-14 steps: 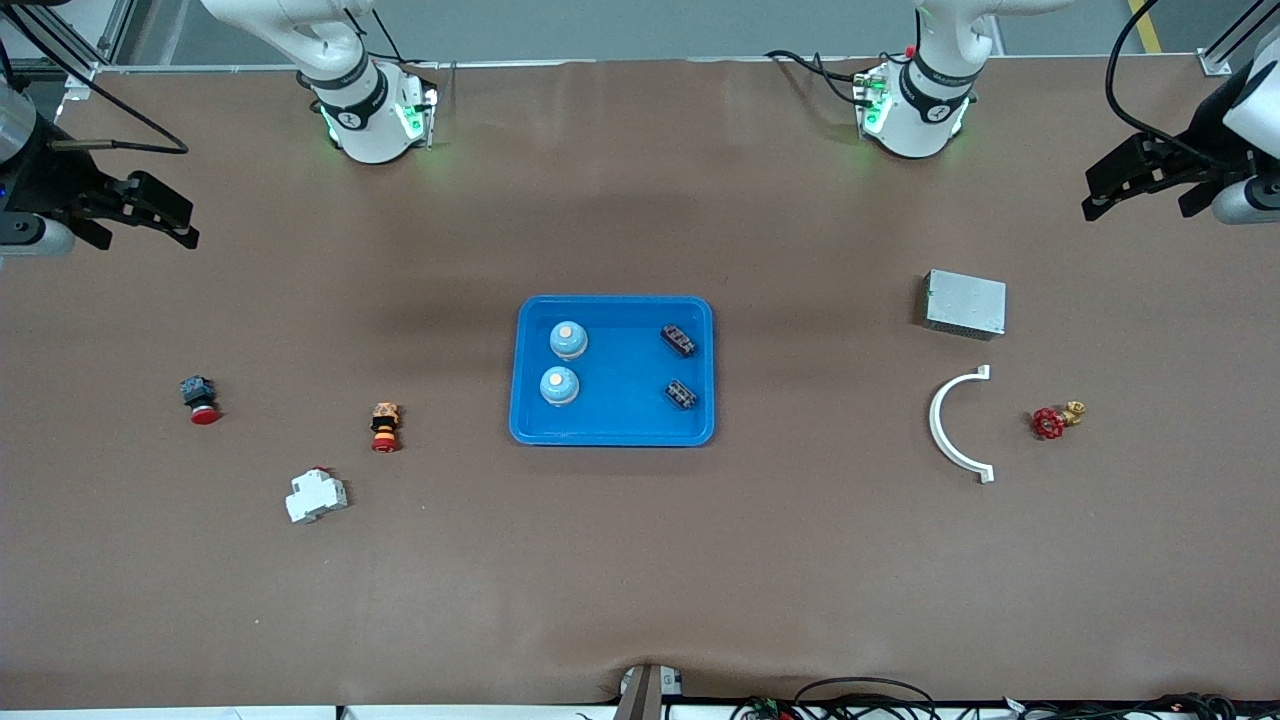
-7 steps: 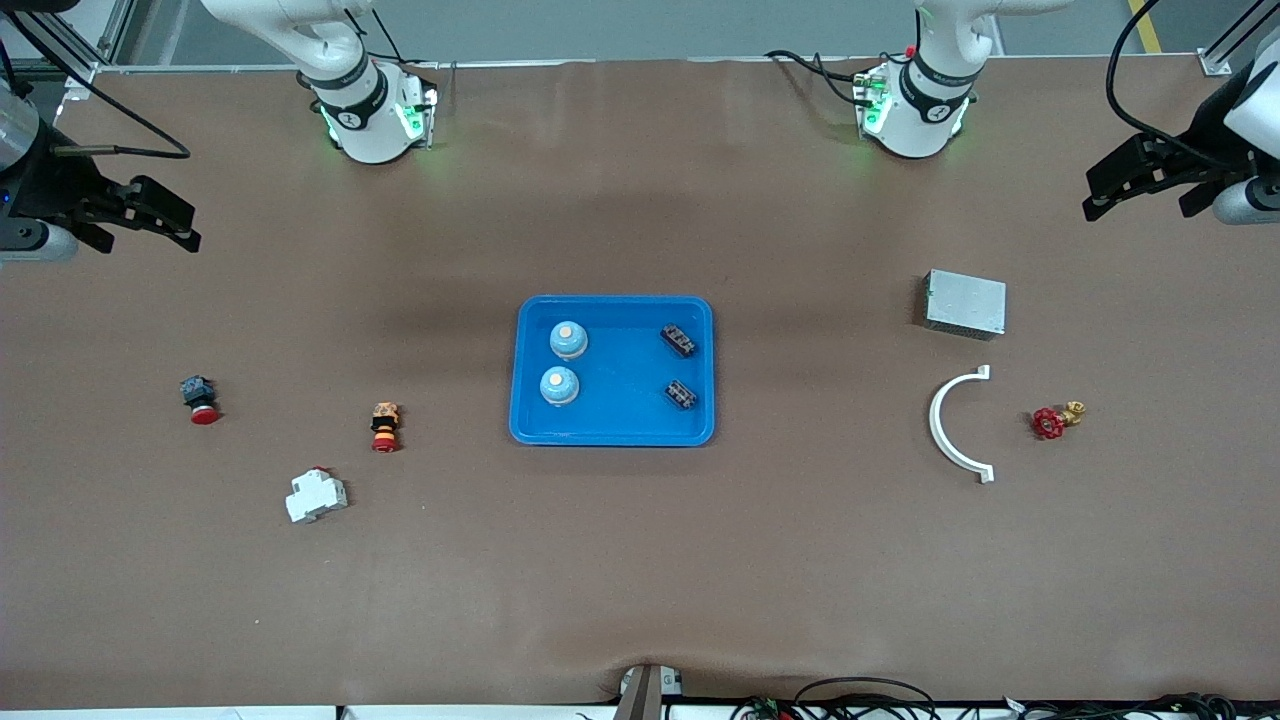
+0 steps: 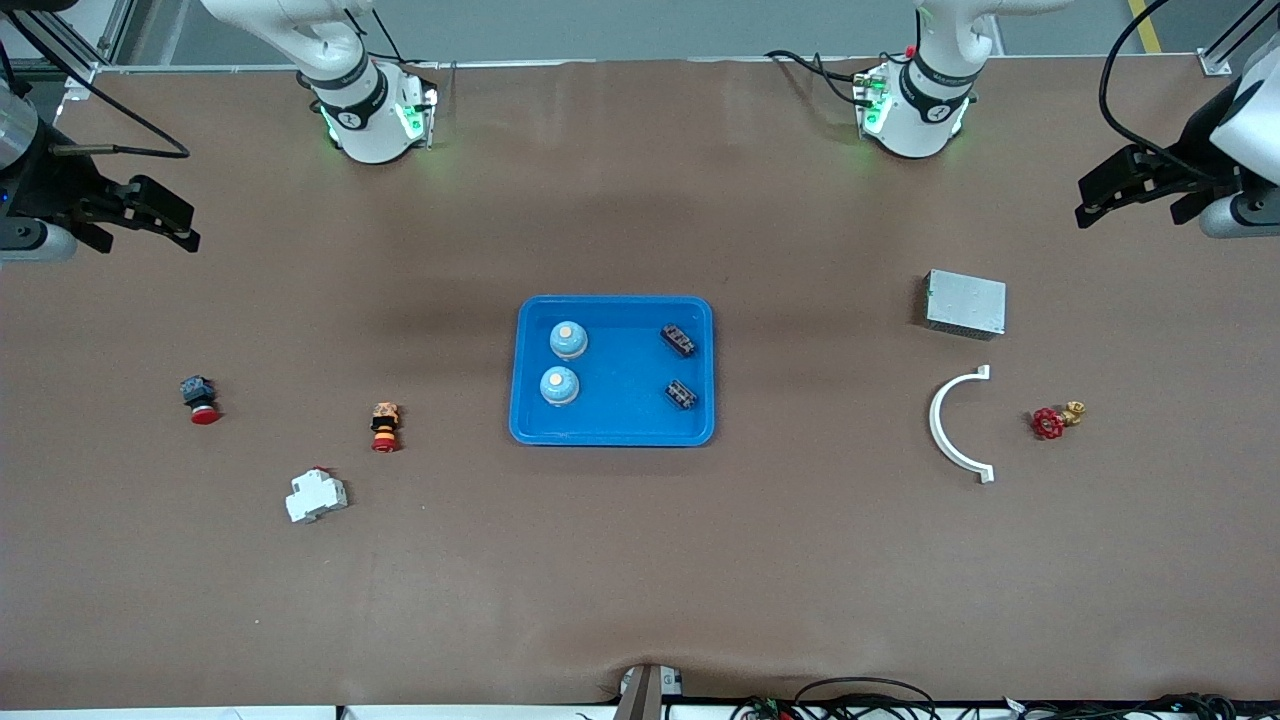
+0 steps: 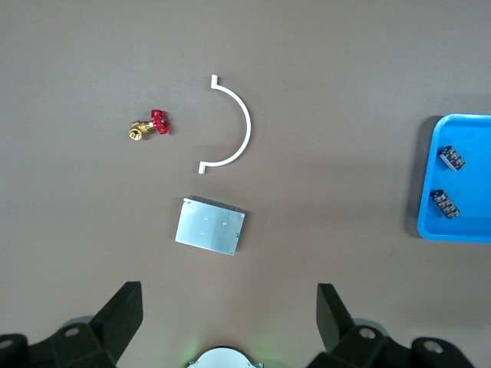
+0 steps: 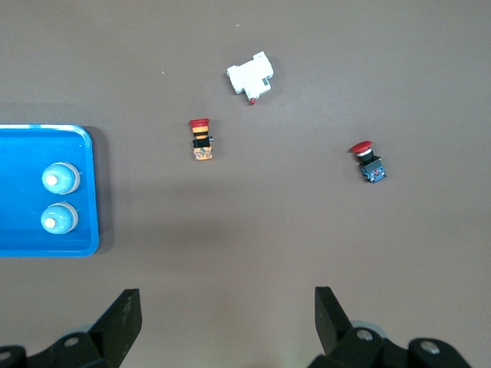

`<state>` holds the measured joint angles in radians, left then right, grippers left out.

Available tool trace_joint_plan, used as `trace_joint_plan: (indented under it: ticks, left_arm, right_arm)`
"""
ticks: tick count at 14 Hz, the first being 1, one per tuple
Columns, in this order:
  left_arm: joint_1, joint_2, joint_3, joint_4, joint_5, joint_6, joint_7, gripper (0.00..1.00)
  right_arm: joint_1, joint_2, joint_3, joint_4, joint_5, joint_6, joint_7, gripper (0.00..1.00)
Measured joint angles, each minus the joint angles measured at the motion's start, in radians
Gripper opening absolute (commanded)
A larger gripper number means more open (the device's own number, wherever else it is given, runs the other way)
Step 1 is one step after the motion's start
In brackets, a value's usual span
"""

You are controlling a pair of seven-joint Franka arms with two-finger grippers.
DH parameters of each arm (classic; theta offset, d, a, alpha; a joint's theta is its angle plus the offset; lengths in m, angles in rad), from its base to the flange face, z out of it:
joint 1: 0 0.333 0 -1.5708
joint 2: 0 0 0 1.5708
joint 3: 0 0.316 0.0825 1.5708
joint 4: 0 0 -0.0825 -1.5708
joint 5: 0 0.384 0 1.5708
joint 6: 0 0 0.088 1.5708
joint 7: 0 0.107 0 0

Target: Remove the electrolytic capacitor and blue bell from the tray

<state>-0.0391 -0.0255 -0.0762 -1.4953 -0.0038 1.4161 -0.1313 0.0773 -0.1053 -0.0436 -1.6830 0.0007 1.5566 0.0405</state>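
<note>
Already both bells [image 3: 564, 362] and both capacitors [image 3: 679, 367] sit in the blue tray [image 3: 612, 436] at the table's middle, bells toward the right arm's end, capacitors toward the left arm's. Left gripper [image 3: 1135, 188] hangs spread wide and empty over bare table at the left arm's end, near the metal box [image 3: 964, 303]. Right gripper [image 3: 135, 215] hangs likewise, fingers apart and empty, at the right arm's end.
</note>
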Motion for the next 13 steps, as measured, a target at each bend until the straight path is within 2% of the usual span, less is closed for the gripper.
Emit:
trace_joint_plan:
  ticks: [3, 7, 10, 13]
  left_arm:
    - [-0.005, 0.021, -0.02, -0.01, 0.0, 0.007, -0.008, 1.0]
    - [-0.005, 0.026, -0.046, -0.081, 0.0, 0.036, -0.04, 1.0]
    - [-0.006, 0.027, -0.108, -0.147, 0.0, 0.079, -0.16, 1.0]
    - [-0.008, 0.029, -0.178, -0.26, 0.0, 0.191, -0.233, 1.0]
  right_arm:
    - [0.0, 0.0, 0.0, 0.0, 0.0, 0.0, 0.0, 1.0]
    - [0.0, 0.001, 0.001, 0.0, 0.0, 0.003, 0.0, 1.0]
    - [0.015, 0.019, 0.004, 0.0, 0.0, 0.035, 0.0, 1.0]
    - [0.055, 0.05, 0.007, 0.0, 0.0, 0.059, 0.0, 1.0]
